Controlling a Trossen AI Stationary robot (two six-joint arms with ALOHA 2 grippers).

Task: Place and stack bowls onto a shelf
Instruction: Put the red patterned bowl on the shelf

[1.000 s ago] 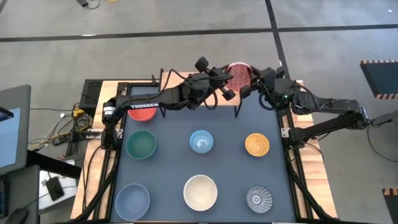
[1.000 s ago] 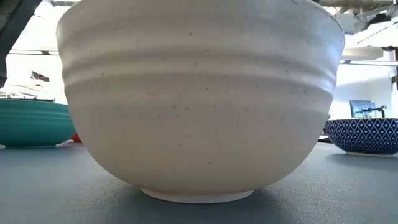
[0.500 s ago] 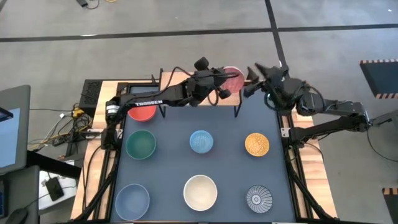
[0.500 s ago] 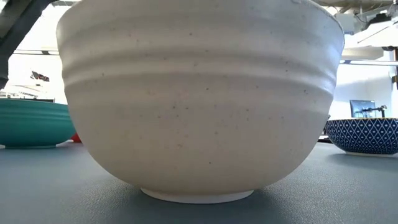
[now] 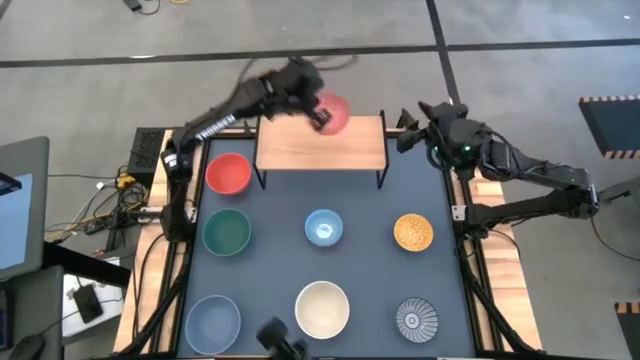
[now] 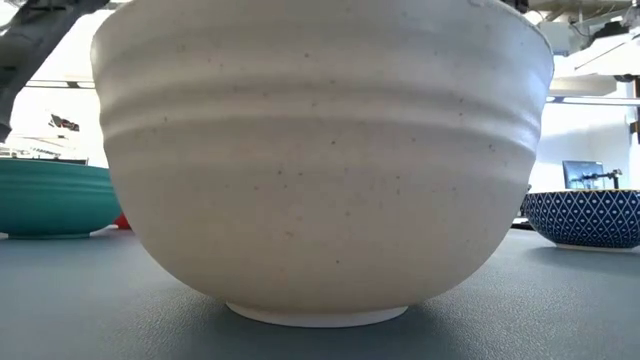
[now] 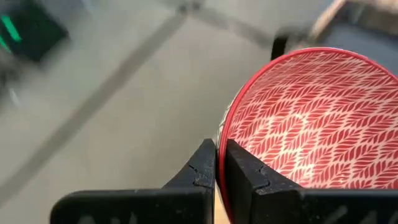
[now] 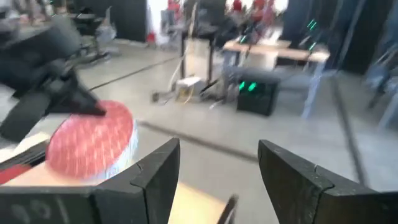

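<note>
Shelf (image 5: 320, 147) stands at the bench's (image 5: 360, 275) far edge. Above its back edge, the pink-red bowl (image 5: 334, 113) hangs tilted, its rim pinched in the left claw (image 5: 318, 118). Right claw (image 5: 412, 135) gapes wide, empty, just beside the shelf's right end.

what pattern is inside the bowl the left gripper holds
Red leaf-like herringbone on white inside the pink-red bowl; clearest in the left wrist view.

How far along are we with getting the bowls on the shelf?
Nothing is set down on the shelf yet. In hand: the left claw is shut on the pink-red bowl above the shelf's far edge; the right claw is open. Seven bowls remain on the table.
</note>
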